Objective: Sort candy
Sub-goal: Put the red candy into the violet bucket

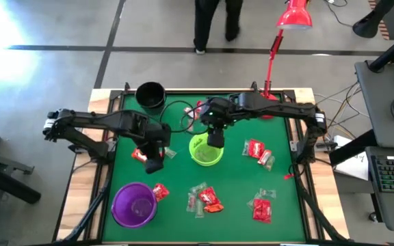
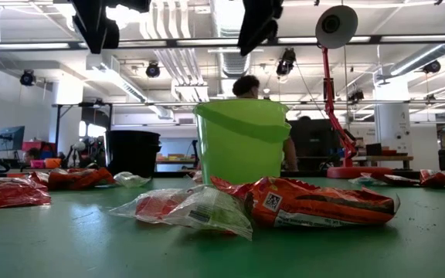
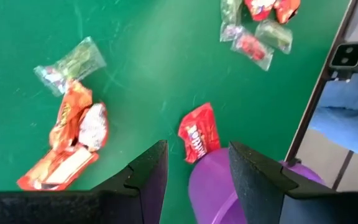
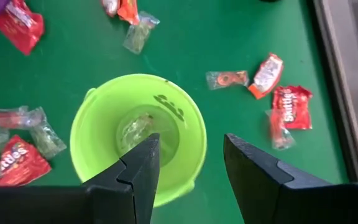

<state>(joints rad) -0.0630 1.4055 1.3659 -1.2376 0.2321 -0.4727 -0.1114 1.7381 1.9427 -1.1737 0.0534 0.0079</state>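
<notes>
Candy (image 1: pixel 259 152) lies scattered over the green surface (image 1: pixel 238 184); one clear-wrapped pc, prob., sits inside the green cup (image 4: pixel 185 124). Right gripper (image 4: pixel 188 163) hangs over that cup, jaws apart, empty. Left gripper (image 3: pixel 194 171) near purple cup (image 1: pixel 134 203), jaws apart, empty.

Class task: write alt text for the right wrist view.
The right gripper hangs open over a lime-green plastic cup with one clear-wrapped candy inside. Red and clear candy packets lie scattered on the green table.
</notes>
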